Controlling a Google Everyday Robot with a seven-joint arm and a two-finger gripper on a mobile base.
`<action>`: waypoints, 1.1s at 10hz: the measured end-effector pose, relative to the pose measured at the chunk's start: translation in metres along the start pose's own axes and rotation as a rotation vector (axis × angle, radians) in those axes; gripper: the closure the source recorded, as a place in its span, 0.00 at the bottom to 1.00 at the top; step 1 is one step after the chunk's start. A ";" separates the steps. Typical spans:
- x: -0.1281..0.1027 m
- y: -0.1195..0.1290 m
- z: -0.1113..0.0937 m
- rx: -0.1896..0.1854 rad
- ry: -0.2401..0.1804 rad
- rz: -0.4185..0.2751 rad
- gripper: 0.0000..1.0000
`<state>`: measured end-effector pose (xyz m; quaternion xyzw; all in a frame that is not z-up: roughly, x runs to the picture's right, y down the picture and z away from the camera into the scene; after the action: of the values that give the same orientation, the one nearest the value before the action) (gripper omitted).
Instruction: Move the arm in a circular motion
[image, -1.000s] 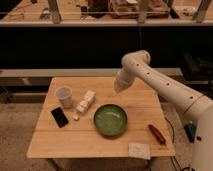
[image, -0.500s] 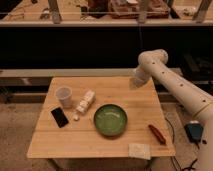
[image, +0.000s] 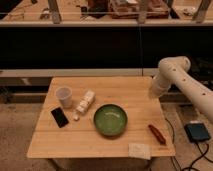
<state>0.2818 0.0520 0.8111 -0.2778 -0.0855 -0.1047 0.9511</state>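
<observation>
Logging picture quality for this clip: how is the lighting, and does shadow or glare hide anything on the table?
Camera view: warm, even light on the table; green bowl, cup and phone show, no strong glare. Camera view: the band behind the table lies in deep shadow. Camera view: the arm is brightly lit, its claw by the table's right edge.

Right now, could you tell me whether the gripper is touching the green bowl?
Apart. The camera view shows bare wood between the green bowl and the gripper, at the right edge of the table.
</observation>
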 end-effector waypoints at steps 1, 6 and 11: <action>-0.001 0.011 0.000 -0.022 -0.003 -0.017 0.95; -0.068 0.044 0.008 -0.092 0.006 -0.143 0.95; -0.193 0.021 0.017 -0.074 -0.016 -0.326 0.95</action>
<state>0.0993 0.1076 0.7721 -0.2960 -0.1332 -0.2584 0.9099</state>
